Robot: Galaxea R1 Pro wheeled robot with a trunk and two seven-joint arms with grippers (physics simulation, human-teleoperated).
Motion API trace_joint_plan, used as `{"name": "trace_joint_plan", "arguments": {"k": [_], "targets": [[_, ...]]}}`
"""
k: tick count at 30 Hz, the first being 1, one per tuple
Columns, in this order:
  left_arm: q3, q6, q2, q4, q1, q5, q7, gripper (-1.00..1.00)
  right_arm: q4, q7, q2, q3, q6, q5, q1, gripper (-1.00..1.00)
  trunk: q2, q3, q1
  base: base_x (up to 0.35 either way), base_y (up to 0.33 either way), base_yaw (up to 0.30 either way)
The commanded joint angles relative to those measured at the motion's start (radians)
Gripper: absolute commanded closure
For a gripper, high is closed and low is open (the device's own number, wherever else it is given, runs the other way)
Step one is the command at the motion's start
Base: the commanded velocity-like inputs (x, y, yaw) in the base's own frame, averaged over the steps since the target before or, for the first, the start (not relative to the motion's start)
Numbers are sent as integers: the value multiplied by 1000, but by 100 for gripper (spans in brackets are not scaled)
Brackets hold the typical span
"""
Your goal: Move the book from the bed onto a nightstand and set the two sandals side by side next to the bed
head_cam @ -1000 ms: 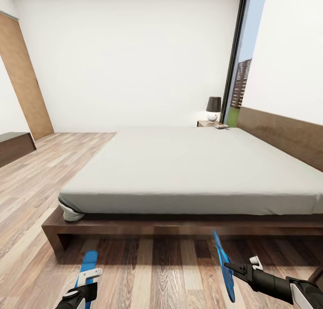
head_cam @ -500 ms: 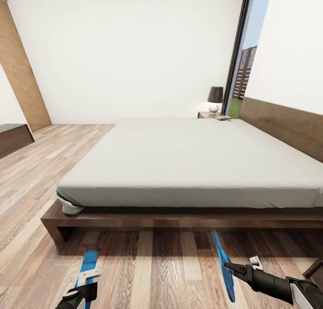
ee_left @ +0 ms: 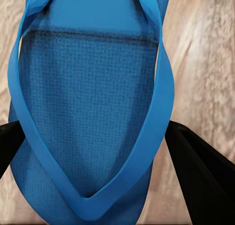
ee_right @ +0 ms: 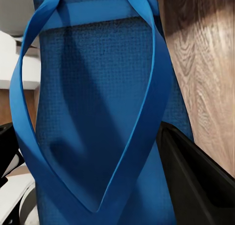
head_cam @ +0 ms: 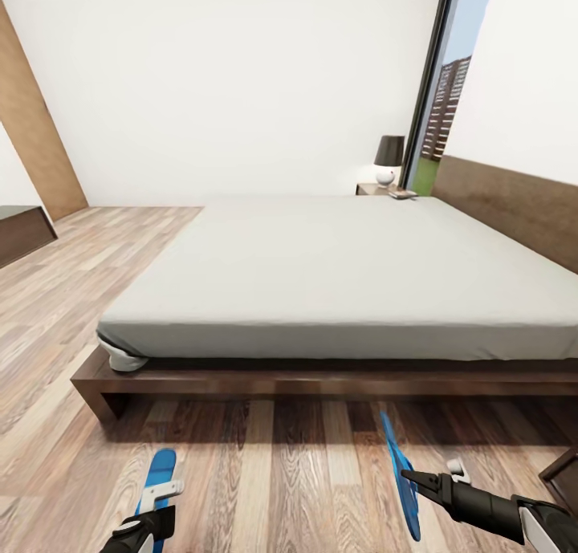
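Note:
My left gripper (head_cam: 161, 489) is shut on a blue sandal (head_cam: 158, 474) that points toward the bed (head_cam: 337, 272), low over the wood floor. The left wrist view shows this sandal (ee_left: 93, 112) and its straps between dark fingers (ee_left: 205, 181). My right gripper (head_cam: 413, 479) is shut on the second blue sandal (head_cam: 396, 455), which it holds on edge. That sandal (ee_right: 98, 112) shows in the right wrist view beside a black finger (ee_right: 196, 181). The far nightstand (head_cam: 374, 189) carries a lamp and a small flat thing (head_cam: 400, 193), too small to name.
The bed's dark wooden frame (head_cam: 321, 383) runs across in front of me, with plank floor (head_cam: 273, 473) between it and my grippers. A dark wooden corner (head_cam: 564, 474) pokes in at the lower right. A long low cabinet (head_cam: 24, 232) stands far left, and a tall window (head_cam: 445, 95) is behind the nightstand.
The whole picture has shifted, so the camera has moved: the bed sits higher in the frame and a dark wooden corner has come in at the lower right. Both grippers still hold their sandals.

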Motion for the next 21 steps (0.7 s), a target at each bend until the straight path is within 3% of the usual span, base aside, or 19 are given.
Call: {"name": "trace_joint_plan", "arguments": {"k": [1, 21], "targets": [[-1, 5, 0, -2, 0, 10, 4, 100, 0, 1, 0, -1, 10, -5, 0, 100, -1, -5, 0, 0, 0, 0], [-1, 5, 0, -2, 0, 10, 4, 100, 0, 1, 0, -1, 10, -5, 0, 100, -5, -82, 9, 0, 0, 0]]}}
